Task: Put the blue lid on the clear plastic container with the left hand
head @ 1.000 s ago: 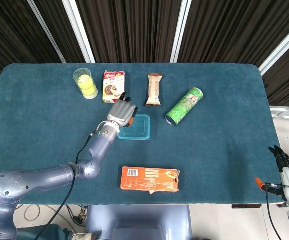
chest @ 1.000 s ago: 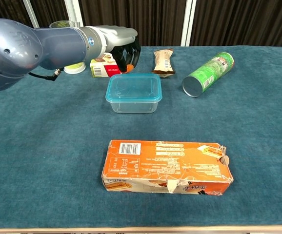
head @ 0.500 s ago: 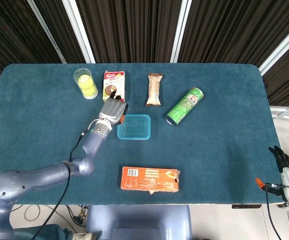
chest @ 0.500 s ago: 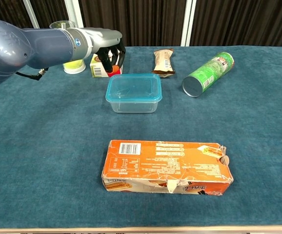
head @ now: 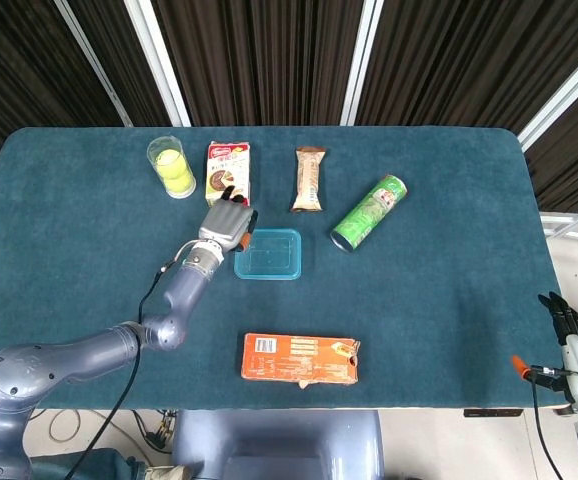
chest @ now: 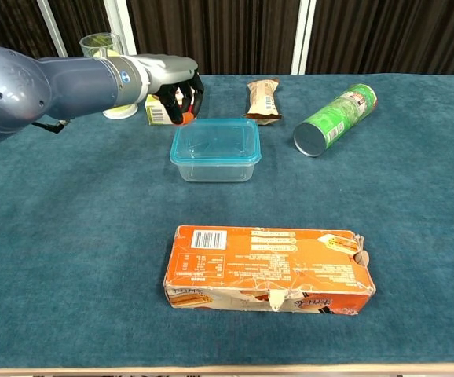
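The clear plastic container (head: 269, 254) (chest: 215, 150) stands mid-table with the blue lid (head: 268, 251) (chest: 215, 141) sitting on top of it. My left hand (head: 227, 224) (chest: 178, 93) hovers just left of and behind the container, fingers curled downward and apart, holding nothing. It does not touch the lid. My right hand (head: 572, 327) hangs off the table's right front corner, fingers extended, empty.
Behind the left hand stand a small snack box (head: 229, 171) (chest: 159, 109) and a glass with yellow contents (head: 172, 166) (chest: 104, 47). A wrapped bar (head: 309, 179) (chest: 263, 99) and a green can (head: 369, 212) (chest: 335, 119) lie further right. An orange carton (head: 300, 360) (chest: 268, 269) lies near the front edge.
My left hand has drawn back leftward off the lidded container's corner, then held about still. The container and lid have not moved.
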You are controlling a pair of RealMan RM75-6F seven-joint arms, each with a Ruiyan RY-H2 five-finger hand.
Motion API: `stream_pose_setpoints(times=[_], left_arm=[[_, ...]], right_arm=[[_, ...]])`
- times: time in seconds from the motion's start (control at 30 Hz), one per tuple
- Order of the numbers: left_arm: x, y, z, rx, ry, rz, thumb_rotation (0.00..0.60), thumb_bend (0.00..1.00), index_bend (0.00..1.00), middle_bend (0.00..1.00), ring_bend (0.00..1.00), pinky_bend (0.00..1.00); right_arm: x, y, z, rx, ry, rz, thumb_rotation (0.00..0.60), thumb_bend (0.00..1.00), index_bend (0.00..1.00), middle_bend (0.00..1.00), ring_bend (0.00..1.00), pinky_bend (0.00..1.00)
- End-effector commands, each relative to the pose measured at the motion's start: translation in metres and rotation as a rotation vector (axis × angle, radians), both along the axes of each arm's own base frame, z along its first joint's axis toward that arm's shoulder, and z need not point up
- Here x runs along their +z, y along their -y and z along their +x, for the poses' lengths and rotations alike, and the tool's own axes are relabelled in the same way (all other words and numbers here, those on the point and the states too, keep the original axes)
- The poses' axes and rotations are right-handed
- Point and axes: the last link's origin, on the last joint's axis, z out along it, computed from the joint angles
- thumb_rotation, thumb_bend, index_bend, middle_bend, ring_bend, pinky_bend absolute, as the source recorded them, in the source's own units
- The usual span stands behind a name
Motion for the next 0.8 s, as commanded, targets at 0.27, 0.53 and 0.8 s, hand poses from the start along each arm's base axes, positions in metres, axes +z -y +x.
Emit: stream_pose_setpoints(times=[0.27,0.53,0.8], left_arm=[[-0.007,-0.002,0.001,-0.008,0.003,0.002,0.600,0.50,0.69,0.58,0.17,0.02],[-0.010,-0.001,0.004,-0.039,-0.004,0.009,0.600,0.50,0.69,0.59,0.17,0.02],[-0.012,-0.002,0.002,-0.053,-0.042,0.020,0.600,0.50,0.69,0.59,0.17,0.02]], right_arm=[[0.001,0.000,0.000,-0.001,0.001,-0.002,0.600,0.29,0.10,0.00,0.00,0.00],[0.001,0.000,0.000,-0.005,0.003,-0.003,0.600,0.29,0.10,0.00,0.00,0.00],[0.001,0.000,0.000,-0.008,0.005,-0.005,0.600,0.29,0.10,0.00,0.00,0.00]])
